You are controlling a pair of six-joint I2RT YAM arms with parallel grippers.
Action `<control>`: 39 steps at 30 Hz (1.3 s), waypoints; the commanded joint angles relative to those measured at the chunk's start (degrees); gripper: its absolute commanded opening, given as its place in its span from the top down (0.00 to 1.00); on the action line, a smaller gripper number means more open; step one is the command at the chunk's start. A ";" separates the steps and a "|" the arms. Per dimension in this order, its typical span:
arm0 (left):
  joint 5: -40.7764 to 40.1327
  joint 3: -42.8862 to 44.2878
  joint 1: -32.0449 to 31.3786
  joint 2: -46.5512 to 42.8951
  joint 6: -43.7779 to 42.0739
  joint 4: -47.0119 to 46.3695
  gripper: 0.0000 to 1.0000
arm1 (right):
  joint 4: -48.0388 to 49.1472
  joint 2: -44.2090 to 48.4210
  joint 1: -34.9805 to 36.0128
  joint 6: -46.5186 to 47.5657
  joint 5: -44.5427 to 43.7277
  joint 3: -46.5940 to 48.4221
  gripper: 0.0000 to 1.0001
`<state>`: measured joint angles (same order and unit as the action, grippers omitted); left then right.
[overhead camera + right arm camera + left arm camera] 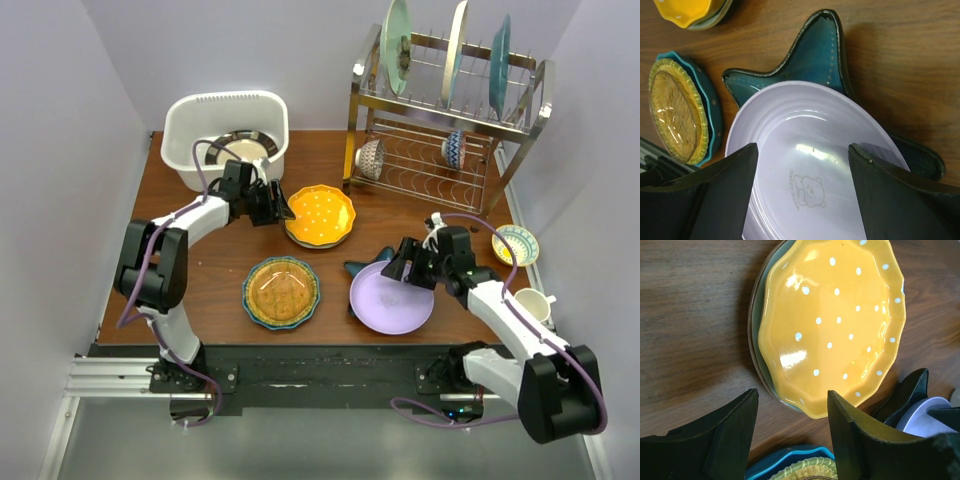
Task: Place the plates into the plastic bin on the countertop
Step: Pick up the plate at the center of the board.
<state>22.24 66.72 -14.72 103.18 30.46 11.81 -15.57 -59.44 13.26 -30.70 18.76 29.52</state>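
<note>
The white plastic bin (pixel 190 120) stands at the back left with a black-rimmed cream plate (pixel 240 147) inside. The orange dotted plate (pixel 320 214) (pixel 835 320) lies on another plate at mid-table. My left gripper (pixel 277 205) (pixel 792 400) is open and empty just left of its rim. The amber plate (pixel 282 292) (pixel 805 471) (pixel 675 117) lies on a blue one at the front. The lavender plate (pixel 390 298) (pixel 810 160) lies on the blue star plate (pixel 362 268) (pixel 815 55). My right gripper (pixel 398 268) (pixel 802 150) is open above the lavender plate.
A steel wire dish rack (pixel 445 125) stands at the back right with plates upright on top and small bowls below. A patterned bowl (pixel 516 243) and a white mug (pixel 532 305) sit at the right edge of the wooden countertop (pixel 220 260).
</note>
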 commanded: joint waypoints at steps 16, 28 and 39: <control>-1.15 1.40 -0.31 3.52 -0.40 -2.14 0.46 | 15.31 -10.43 1.68 -2.53 1.28 2.91 0.23; -1.15 2.45 -1.10 5.46 0.04 -2.85 0.72 | 15.31 -11.13 1.77 -2.88 1.63 3.27 0.23; -1.85 2.89 -1.28 2.91 -0.84 -0.65 1.00 | 15.40 -11.49 1.86 -2.96 2.07 3.26 0.23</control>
<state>19.73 67.75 -15.44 108.14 31.05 10.94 -2.09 -70.15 15.00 -33.45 21.10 31.18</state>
